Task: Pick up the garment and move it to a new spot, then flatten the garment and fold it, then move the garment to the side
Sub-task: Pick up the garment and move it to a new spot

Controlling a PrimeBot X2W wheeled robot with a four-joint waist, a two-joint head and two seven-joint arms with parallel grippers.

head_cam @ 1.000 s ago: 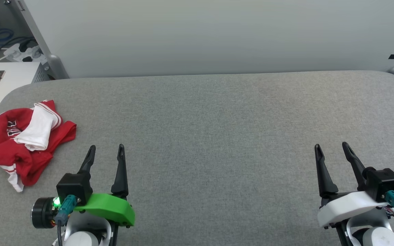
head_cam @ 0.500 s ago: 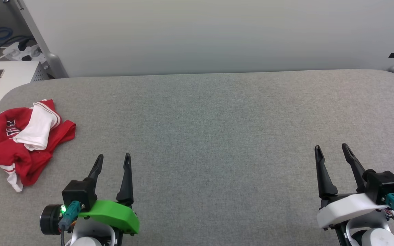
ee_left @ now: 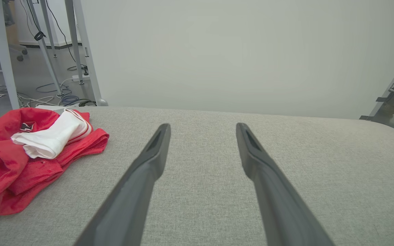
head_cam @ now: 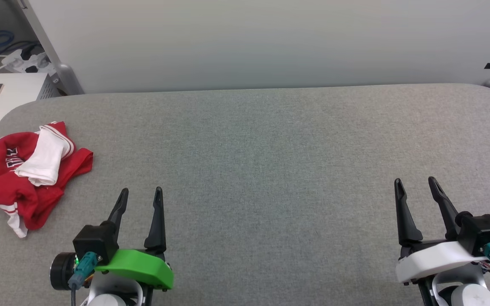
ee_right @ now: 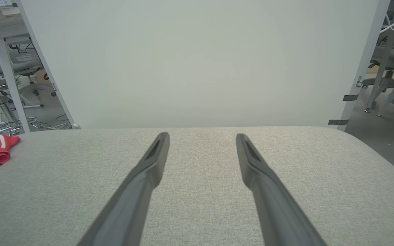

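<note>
Hovering my left gripper (head_cam: 141,190) & right gripper (head_cam: 414,180) at counter's (head_cam: 270,148) front edge, fingers (head_cam: 156,212) wide, empty; garment (head_cam: 19,191) crumpled at left edge, so left's closer for pickup

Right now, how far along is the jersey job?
Done: nothing yet; the garment lies crumpled at the table's left end. In hand: nothing; the left gripper and right gripper are both open, empty and clear of it, the left one nearer. Left: pick it up, move it, flatten, fold, set it aside.
</note>
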